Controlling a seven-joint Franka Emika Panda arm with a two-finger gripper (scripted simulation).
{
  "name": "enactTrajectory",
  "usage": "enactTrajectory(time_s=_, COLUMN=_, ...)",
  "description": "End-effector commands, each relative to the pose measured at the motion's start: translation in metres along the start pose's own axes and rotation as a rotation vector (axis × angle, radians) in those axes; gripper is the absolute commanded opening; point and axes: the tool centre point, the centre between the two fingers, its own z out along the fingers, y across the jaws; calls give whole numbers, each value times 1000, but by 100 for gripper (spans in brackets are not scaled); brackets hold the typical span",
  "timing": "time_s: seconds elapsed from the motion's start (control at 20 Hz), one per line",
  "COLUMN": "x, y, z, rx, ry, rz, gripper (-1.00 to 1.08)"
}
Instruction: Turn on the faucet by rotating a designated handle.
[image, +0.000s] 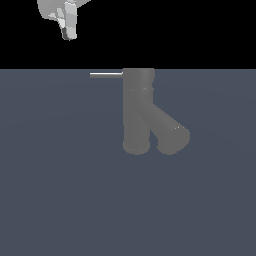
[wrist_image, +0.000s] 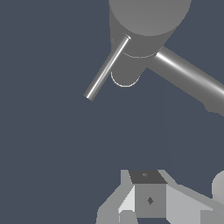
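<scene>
grey and matte, the faucet (image: 142, 112) stands mid-frame in the exterior view, probably rigid and fixed. its handle (image: 106, 75), a thin silver rod, sticks out toward that view's left; it looks stiff and slick, so push near its free tip. the gripper (image: 69, 31) hangs upper left, well apart; whether its jaws are parted, i cannot tell. open floor lies all around.

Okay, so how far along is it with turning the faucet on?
Nothing looks done yet: the gripper hangs high at the exterior view's upper left, clear of the handle. In hand, at most an approach. Left: reach the thin rod sticking sideways from the top of the faucet, contact it and rotate it.
</scene>
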Motion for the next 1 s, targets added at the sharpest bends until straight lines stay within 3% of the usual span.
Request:
enactTrajectory(time_s=0.0, x=7, y=-10, z=8, rx=1, ry=1, rz=55, gripper=-100)
enactTrajectory(time_s=0.95, x=78, y=-68, z=66, rx=-4, ry=10, rz=456, gripper=-100)
